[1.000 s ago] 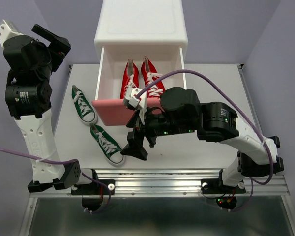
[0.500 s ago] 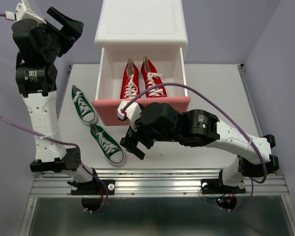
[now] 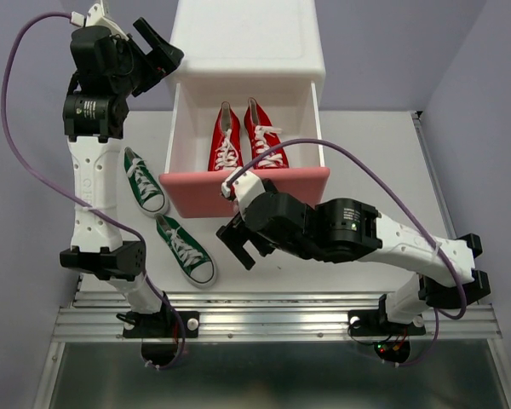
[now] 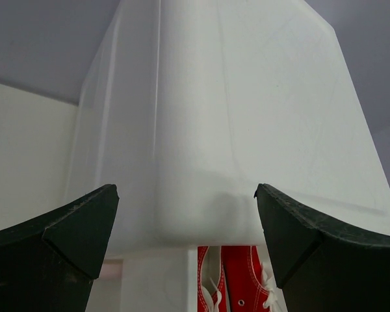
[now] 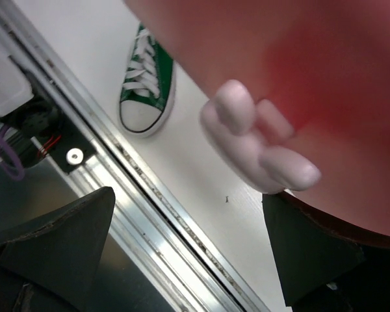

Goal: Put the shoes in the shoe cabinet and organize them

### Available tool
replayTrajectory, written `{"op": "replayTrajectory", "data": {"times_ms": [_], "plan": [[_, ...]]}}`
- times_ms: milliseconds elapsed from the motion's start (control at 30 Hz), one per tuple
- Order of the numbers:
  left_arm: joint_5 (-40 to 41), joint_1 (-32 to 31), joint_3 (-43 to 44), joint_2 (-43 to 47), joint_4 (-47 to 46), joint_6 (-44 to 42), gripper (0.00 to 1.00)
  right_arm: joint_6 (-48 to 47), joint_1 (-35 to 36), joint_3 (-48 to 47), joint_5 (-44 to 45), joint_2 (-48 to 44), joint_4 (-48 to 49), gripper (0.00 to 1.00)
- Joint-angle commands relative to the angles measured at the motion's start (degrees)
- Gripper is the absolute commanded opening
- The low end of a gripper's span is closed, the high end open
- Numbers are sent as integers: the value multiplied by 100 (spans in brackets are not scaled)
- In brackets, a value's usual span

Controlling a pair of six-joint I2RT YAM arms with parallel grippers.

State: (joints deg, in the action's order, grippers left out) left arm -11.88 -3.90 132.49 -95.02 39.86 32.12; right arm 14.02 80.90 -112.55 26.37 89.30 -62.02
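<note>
2 green shoes (image 3: 185, 249) — left of R end effector (image 3: 236, 244) | red pr (image 3: 264, 136) in drawer (image 3: 180, 128)

Raised left pincer (image 3: 163, 61) spread, low right pincer (image 3: 238, 244) spread

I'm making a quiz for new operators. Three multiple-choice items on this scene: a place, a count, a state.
1. The pair of red canvas sneakers lies: A in a gripper; B in the open pink-fronted drawer; C on the floor.
2. Green canvas sneakers on the pale table: A one; B two; C four.
3. The right gripper: A open; B shut on a shoe; C shut on a lace.
Answers: B, they sit inside its walls; B, both lie left of the drawer; A, its fingers stand apart.
</note>
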Motion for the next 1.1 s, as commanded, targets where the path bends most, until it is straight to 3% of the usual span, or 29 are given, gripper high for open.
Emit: {"op": "replayTrajectory", "data": {"times_ms": [0, 133, 267, 367, 400, 467, 500, 600, 800, 1067], "plan": [[19, 12, 295, -25, -233, -232, 99, 688, -57, -257, 1245, 61, -82, 100], [168, -49, 15, -16, -189, -294, 99, 1408, -57, -495, 1976, 263, -144, 100], [256, -120, -170, 10, -233, -382, 98, 1472, -57, -697, 2574, 474, 137, 97], [309, -181, -293, 19, -259, -391, 92, 1735, -57, -786, 2907, 554, 330, 84], [292, -190, -354, 36, -276, -373, 84, 1779, -57, -786, 2961, 554, 479, 73], [222, -207, -557, 63, -399, -347, 77, 2034, -57, -716, 3031, 545, 602, 66], [169, -242, -653, 63, -434, -364, 71, 2174, -57, -689, 3075, 536, 682, 56], [151, -278, -680, 19, -435, -364, 60, 2271, -57, -636, 3146, 562, 735, 40], [283, -287, -1163, 264, -540, -338, 47, 2333, -57, -698, 3576, 659, 1226, 28], [142, -287, -2060, 616, -962, -285, 46, 2412, -57, -918, 4348, 914, 1446, 24]]}}
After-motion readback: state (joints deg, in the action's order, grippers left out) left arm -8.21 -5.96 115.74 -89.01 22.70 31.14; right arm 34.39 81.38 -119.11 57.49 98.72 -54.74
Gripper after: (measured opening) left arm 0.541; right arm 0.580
